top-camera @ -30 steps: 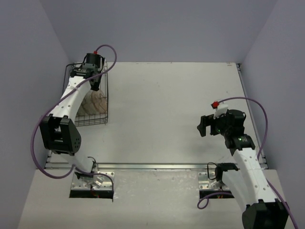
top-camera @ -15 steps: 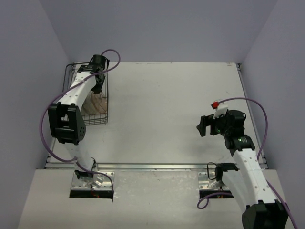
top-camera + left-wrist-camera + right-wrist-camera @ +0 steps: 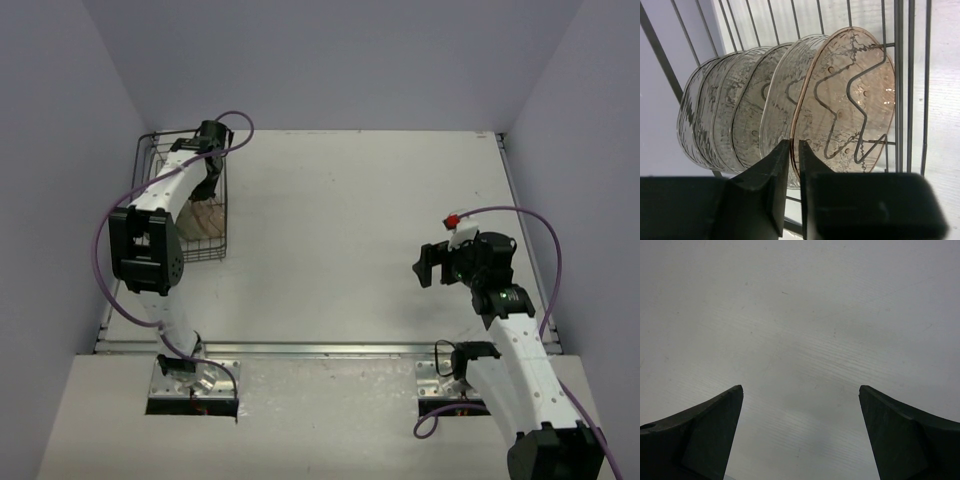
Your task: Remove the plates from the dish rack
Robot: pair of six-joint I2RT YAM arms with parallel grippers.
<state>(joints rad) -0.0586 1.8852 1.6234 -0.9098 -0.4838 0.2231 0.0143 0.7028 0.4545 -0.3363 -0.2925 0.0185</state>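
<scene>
- None of the plates point(image 3: 735, 110) is out on the table point(image 3: 360, 220) yet: several clear ribbed ones and a pinkish plate point(image 3: 840, 100) stand on edge in the dish rack point(image 3: 215, 250), upper left of the top view.
- Left gripper point(image 3: 791, 150) seems pinched onto the pinkish plate's lower rim, so the first lift looks started; right gripper point(image 3: 801, 387) hangs wide apart over the table, holding nothing.
- Since a second ago, the left arm's elbow has moved up-right in the top view and its wrist has shifted slightly right over the rack; the right arm is unchanged.
</scene>
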